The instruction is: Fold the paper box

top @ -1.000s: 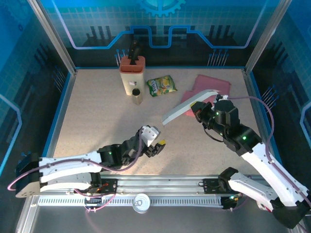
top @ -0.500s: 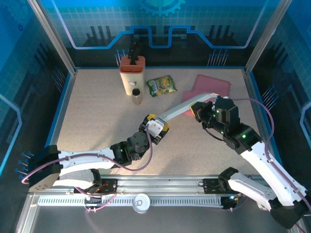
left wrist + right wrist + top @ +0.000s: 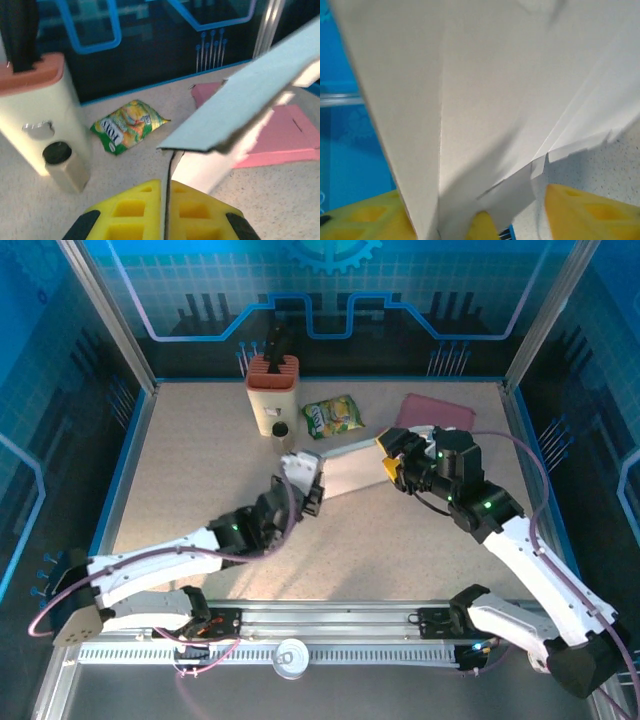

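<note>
The paper box (image 3: 350,466) is a flat white sheet of card held above the middle of the table, partly unfolded. My left gripper (image 3: 305,482) is shut on its left edge. In the left wrist view the yellow pads (image 3: 135,210) pinch the thin card edge, and the paper box (image 3: 240,100) fans out to the upper right of my left gripper (image 3: 166,187). My right gripper (image 3: 393,462) is at the sheet's right end with its jaws apart. In the right wrist view the paper box (image 3: 495,75) hangs between the spread yellow fingers (image 3: 590,210) of my right gripper (image 3: 480,210).
A tan knife block (image 3: 272,390) stands at the back with a small dark-capped jar (image 3: 281,433) in front of it. A green snack packet (image 3: 333,416) lies beside them. A flat pink sheet (image 3: 438,412) lies at the back right, behind the right gripper.
My left arm moved a little forward and up to the sheet's left end and shut on it. My right gripper let go, its jaws now apart. The sheet shifted left.
</note>
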Controlling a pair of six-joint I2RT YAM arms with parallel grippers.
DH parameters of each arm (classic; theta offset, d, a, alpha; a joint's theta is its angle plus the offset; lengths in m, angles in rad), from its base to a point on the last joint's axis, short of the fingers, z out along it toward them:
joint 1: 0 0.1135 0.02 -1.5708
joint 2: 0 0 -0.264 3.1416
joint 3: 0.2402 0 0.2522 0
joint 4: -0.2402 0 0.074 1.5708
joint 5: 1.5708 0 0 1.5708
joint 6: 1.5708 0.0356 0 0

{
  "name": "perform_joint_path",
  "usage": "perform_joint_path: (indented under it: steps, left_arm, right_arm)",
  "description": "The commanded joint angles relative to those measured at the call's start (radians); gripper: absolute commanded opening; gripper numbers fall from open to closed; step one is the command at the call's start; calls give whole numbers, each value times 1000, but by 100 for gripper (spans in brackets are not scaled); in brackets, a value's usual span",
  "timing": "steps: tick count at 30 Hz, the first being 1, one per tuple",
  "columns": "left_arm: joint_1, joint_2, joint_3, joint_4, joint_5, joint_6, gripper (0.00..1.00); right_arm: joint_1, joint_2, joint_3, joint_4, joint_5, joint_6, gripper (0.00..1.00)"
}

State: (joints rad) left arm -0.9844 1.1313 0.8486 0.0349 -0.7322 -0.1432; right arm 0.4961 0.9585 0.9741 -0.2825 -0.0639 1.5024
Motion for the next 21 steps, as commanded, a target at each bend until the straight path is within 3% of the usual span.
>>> perform_joint_path:
  steps: [1, 6, 16, 21]
  left_arm:
    - [87, -69, 79, -377, 145, -305, 0]
    - [162, -74, 142, -506, 306, -351, 0]
    - [171, -56, 100, -438, 315, -282, 0]
    - [170, -66, 49, -368, 329, -231, 0]
  right_arm:
    - [-6, -42, 13, 66, -4, -7, 71]
    - [19, -23, 38, 81, 14, 2, 77]
    - [175, 99, 80, 85, 158, 46, 77]
    - [184, 165, 89, 133, 168, 61, 73]
